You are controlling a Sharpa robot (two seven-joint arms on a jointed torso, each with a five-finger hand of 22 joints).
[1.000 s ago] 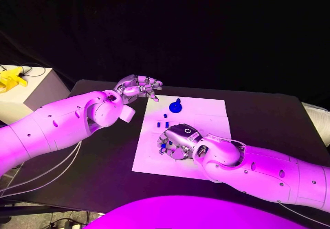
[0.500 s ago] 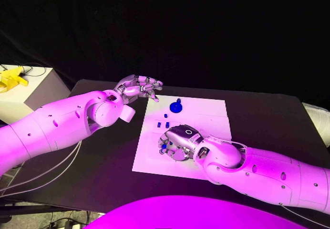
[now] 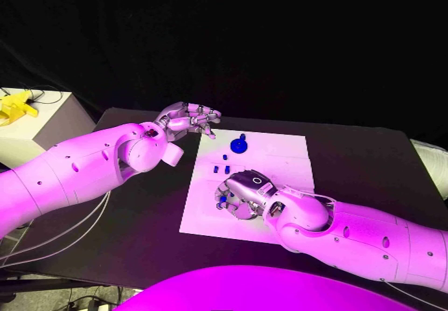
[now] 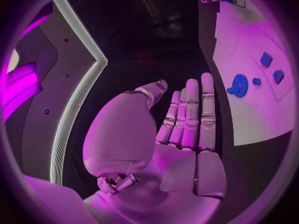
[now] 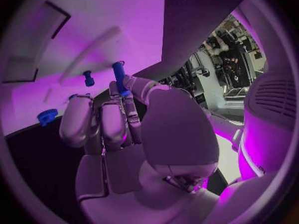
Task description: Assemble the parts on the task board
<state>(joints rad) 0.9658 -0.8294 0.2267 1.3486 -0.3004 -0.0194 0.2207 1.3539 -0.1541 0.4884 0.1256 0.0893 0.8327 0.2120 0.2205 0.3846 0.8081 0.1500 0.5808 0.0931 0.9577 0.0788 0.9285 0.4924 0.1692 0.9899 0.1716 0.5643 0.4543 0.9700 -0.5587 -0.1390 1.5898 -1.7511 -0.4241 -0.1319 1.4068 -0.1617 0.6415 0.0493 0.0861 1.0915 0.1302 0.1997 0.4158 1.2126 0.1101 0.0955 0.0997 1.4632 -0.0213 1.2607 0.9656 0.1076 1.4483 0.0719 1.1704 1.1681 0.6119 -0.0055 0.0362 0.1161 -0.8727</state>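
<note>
The right hand (image 3: 245,193) is palm-down over the middle of the task board (image 3: 280,152), its fingers curled in. In the right wrist view the right hand (image 5: 124,129) pinches a slim blue pin (image 5: 118,77) between the thumb and a finger, and the pin sticks out past the fingertips toward the white plate. Just beyond the pin, a short blue peg (image 5: 88,78) stands on the board, apart from the fingers. A round blue toothed part (image 5: 47,116) lies off to the side of the fingers, near the board's edge.

In the head view, several small blue parts (image 3: 222,170) lie on the board just ahead of the right hand's knuckles, and a larger round blue part (image 3: 240,146) with a knob sits farther out, between the two hands.

The left hand (image 3: 190,118) hovers off the board's far left corner, above the black table (image 3: 364,155), holding nothing. In the left wrist view its fingers (image 4: 190,117) are stretched out straight, side by side, with the thumb standing off from them. Beyond those fingertips the round blue part (image 4: 238,85) and small blue blocks (image 4: 266,59) rest on the white board (image 4: 249,119), well apart from the left hand (image 4: 168,149).
</note>
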